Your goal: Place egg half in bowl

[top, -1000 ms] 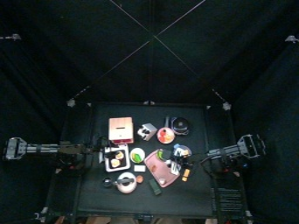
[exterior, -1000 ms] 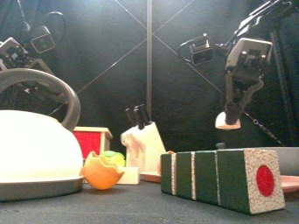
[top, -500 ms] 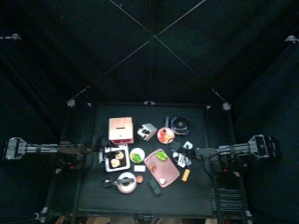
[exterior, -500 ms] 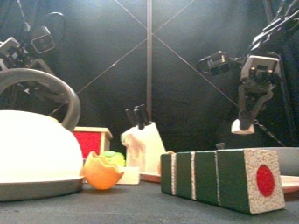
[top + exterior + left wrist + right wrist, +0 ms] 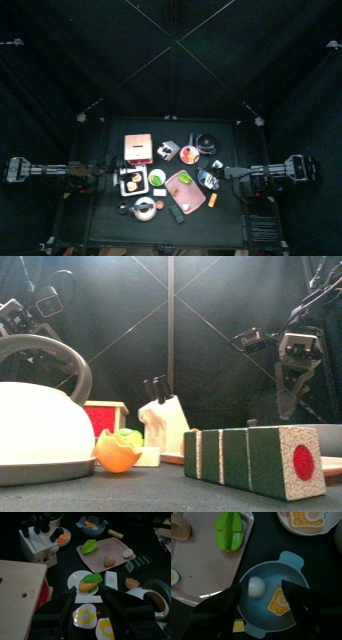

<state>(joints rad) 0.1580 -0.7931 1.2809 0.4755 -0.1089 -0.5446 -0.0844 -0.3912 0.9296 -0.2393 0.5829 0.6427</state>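
My right gripper (image 5: pixel 260 594) hangs straight above the bowl (image 5: pixel 278 592), jaws spread wide with nothing between them; I hold it there because the bowl is where the egg half belongs, and directly over the middle is the surest spot to let it go. The egg half (image 5: pixel 256 586) shows white inside the bowl, beside an orange piece (image 5: pixel 281 602) already in there; I cannot tell whether it has settled on the bottom. The tray (image 5: pixel 201 572) lies just beside the bowl, carrying a green piece (image 5: pixel 230 531), which keeps the reach short. My left gripper (image 5: pixel 93 609) rests over two fried eggs (image 5: pixel 93 621) at the other side of the table, jaws apart, out of the way. I judge the placing done or nearly so; lifting clear is what remains.
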